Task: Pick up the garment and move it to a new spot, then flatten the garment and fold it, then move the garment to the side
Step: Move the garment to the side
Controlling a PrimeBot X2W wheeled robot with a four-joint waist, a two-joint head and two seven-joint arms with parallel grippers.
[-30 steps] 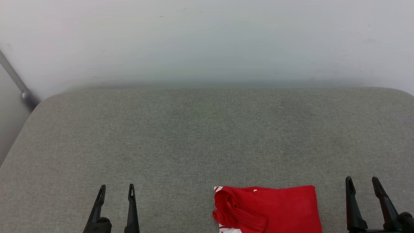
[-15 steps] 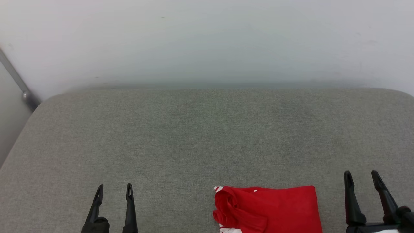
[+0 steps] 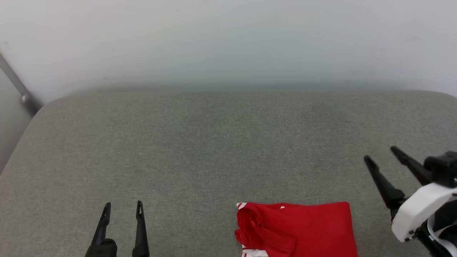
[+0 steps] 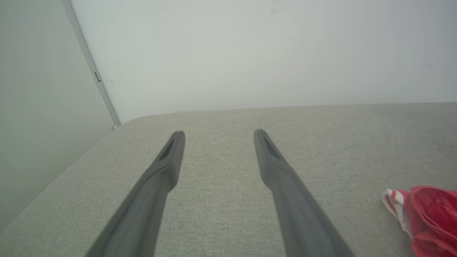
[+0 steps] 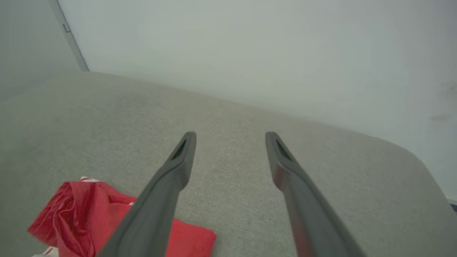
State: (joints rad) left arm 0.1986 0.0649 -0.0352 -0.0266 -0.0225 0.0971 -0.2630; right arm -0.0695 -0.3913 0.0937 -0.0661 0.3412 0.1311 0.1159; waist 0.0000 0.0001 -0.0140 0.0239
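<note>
A pale, plain wall rises behind a wide grey woven-fabric table with rounded far corners. The red jersey garment lies on the near part of the table, right of centre. It is folded into a compact rectangle, with a rumpled roll along its left side and a bit of red-and-white striped trim showing. The right end effector, on a white wrist, hovers just right of the garment, tilted leftward, its two long dark fingers spread wide and holding nothing. The left end effector sits at the lower left, well apart from the garment, fingers likewise wide and empty. A thin grey metal strip runs down the wall at the far left
</note>
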